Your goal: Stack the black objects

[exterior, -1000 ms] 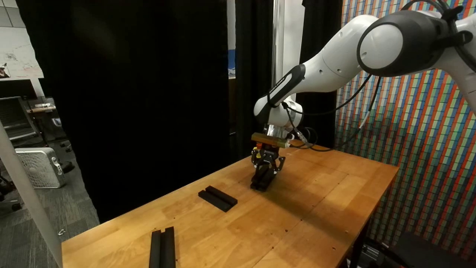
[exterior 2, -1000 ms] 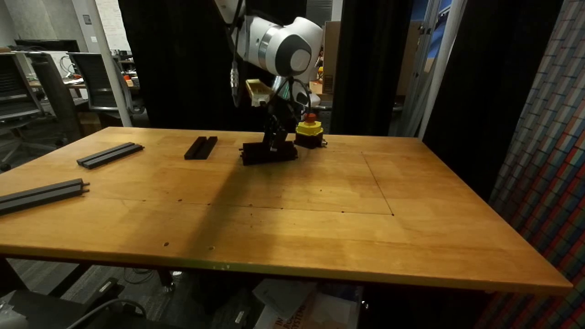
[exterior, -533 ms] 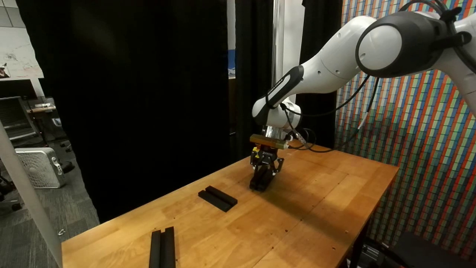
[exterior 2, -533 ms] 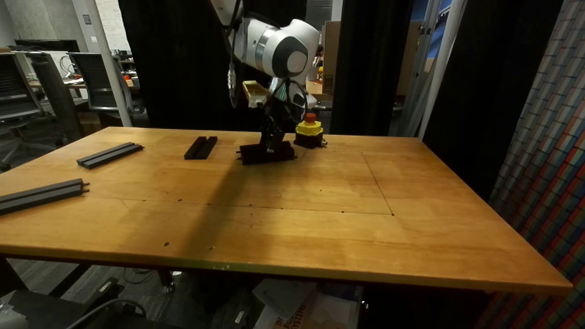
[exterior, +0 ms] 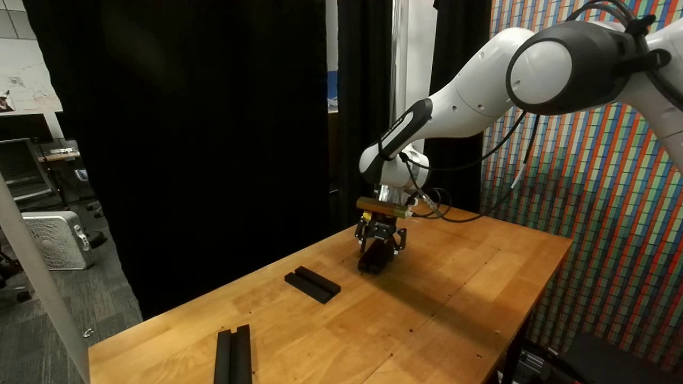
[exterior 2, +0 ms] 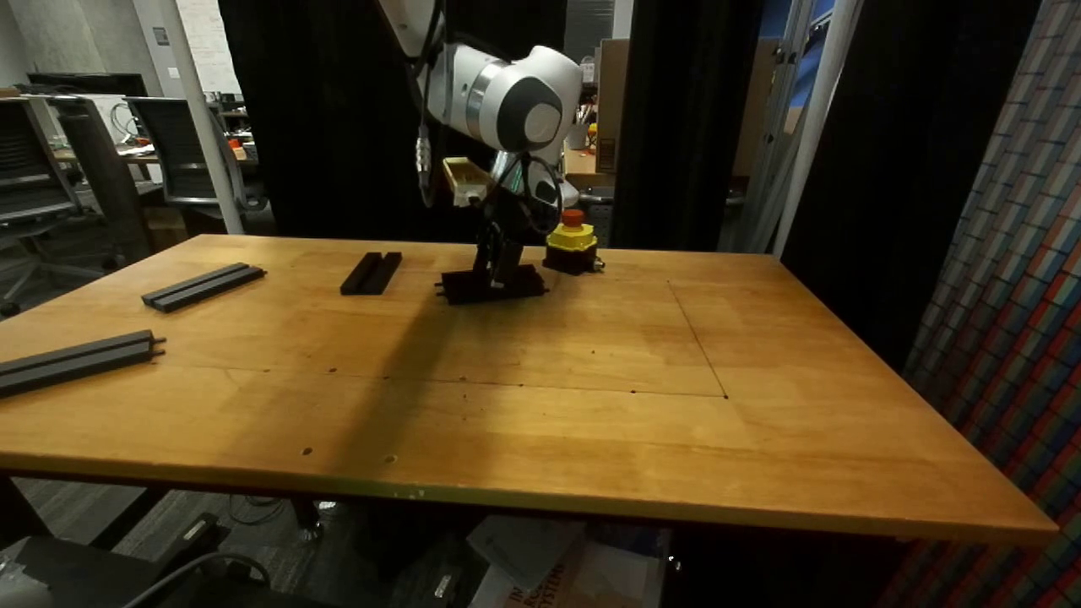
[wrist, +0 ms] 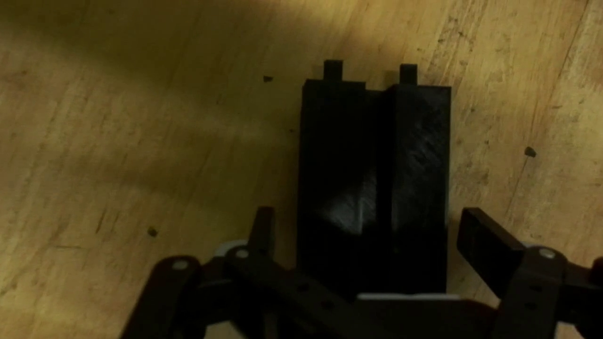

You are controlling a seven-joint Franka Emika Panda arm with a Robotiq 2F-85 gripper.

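A black object (wrist: pixel 420 174), a grooved block with two short pegs at its far end, lies on the table between the spread fingers of my open gripper (wrist: pixel 366 221) in the wrist view. Bare wood shows on both sides of it, so neither finger touches it there. The near end is hidden by the gripper. In an exterior view the same black object (exterior 2: pixel 460 289) lies under the gripper (exterior 2: pixel 497 274); whether it is one block or more cannot be told. Others rest apart to the left: a black object (exterior 2: pixel 372 274), another black object (exterior 2: pixel 205 289) and a third black object (exterior 2: pixel 84 365).
A yellow emergency stop (exterior 2: pixel 572 241) with a red button stands just right of the gripper, partly behind it in another view. The wooden table (exterior 2: pixel 591 439) has its back edge near a black curtain (exterior: pixel 213 133). Cables (exterior: pixel 475 216) hang loosely from the arm.
The fingers were already partly open over the block a second ago and now stand wider apart on either side of it. The arm has dropped a little, and arm and block have shifted slightly.
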